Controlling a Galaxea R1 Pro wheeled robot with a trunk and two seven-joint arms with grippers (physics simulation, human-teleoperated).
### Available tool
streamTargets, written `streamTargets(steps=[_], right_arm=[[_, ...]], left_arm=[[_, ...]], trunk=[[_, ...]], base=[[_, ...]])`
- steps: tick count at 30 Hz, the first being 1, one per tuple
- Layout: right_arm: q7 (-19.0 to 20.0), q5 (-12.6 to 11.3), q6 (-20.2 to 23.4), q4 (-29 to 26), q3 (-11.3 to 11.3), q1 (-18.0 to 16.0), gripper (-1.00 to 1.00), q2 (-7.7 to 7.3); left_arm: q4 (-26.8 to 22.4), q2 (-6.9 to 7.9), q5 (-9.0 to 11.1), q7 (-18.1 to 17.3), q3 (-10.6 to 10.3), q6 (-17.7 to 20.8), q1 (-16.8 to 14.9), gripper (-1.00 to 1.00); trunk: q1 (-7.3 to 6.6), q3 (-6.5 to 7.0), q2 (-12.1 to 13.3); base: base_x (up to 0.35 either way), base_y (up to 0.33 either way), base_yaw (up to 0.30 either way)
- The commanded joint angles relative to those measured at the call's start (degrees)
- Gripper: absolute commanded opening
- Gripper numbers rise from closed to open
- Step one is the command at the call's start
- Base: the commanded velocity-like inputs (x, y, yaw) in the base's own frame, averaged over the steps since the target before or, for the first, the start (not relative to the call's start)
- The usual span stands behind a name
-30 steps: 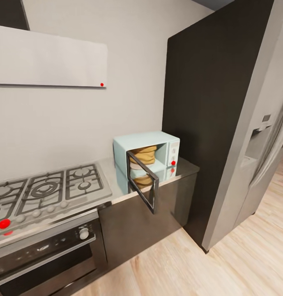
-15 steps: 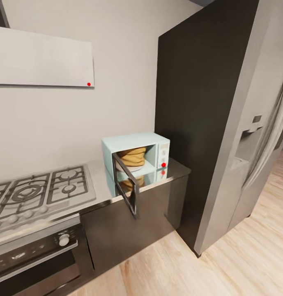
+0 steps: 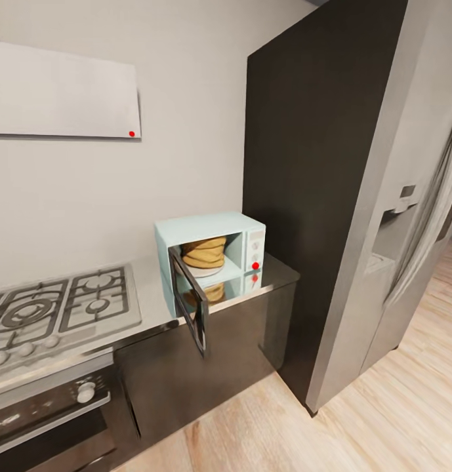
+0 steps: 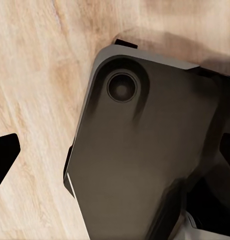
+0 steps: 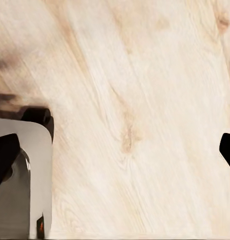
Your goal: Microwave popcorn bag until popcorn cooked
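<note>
1. The popcorn bag (image 3: 203, 252), tan-brown with a rolled rim, sits upright inside the microwave (image 3: 209, 262), on a pale plate in the cavity.
2. The microwave is pale mint-blue, and its dark glass door (image 3: 188, 307) hangs open, swung out past the front edge of the tabletop (image 3: 153, 295). A red light (image 3: 255, 265) glows on its control panel.
3. The shiny grey tabletop mirrors the microwave's front. The microwave stands near its right end, just beside a tall dark cabinet (image 3: 298, 196).
4. To the left, a gas hob (image 3: 55, 311) lies set into the tabletop, with an oven (image 3: 48, 413) below it.
5. Right of the dark cabinet stands a steel-grey fridge (image 3: 403, 216) on a light wooden floor (image 3: 383, 419).
6. The left wrist view looks down on the wooden floor and a dark robot part; black finger tips show at opposite edges, so the left jaws stand wide.
7. In the right wrist view, black tips likewise show at both edges over the floor: the right jaws are wide, holding nothing.
</note>
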Motion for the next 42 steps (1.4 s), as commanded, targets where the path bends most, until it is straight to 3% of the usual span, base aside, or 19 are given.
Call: streamTargets(steps=[1, 5, 21, 35, 42], right_arm=[[0.1, 2.6, 0.0, 0.1, -0.5, 0.3, 1.00, 0.73], [0.1, 4.6, 0.0, 0.1, -0.5, 0.8, 1.00, 2.07], [0.1, 4.8, 0.1, 0.0, -0.5, 0.9, 1.00, 2.17], [0.0, 4.8, 0.1, 0.0, -0.5, 0.9, 1.00, 2.20], [0.1, 4.8, 0.2, 0.0, -0.5, 0.9, 1.00, 2.23]], left_arm=[[-0.1, -0.04, 0.1, 0.1, 0.3, -0.1, 0.0, 1.00], [-0.1, -0.05, 0.1, 0.1, 0.3, -0.1, 0.0, 1.00], [-0.1, -0.08, 0.1, 0.1, 0.3, -0.1, 0.0, 1.00], [-0.1, -0.03, 0.1, 0.1, 0.3, 0.0, 0.0, 1.00], [-0.1, -0.06, 0.1, 0.1, 0.3, -0.1, 0.0, 1.00]], trunk=[[0.01, -0.06, 0.0], [0.01, -0.06, 0.0], [0.01, -0.06, 0.0], [0.01, -0.06, 0.0], [0.01, -0.06, 0.0]], base=[[0.009, -0.004, 0.000], [0.003, -0.001, 0.000], [0.001, 0.000, 0.000], [0.249, 0.000, 0.000], [0.049, 0.000, 0.000]])
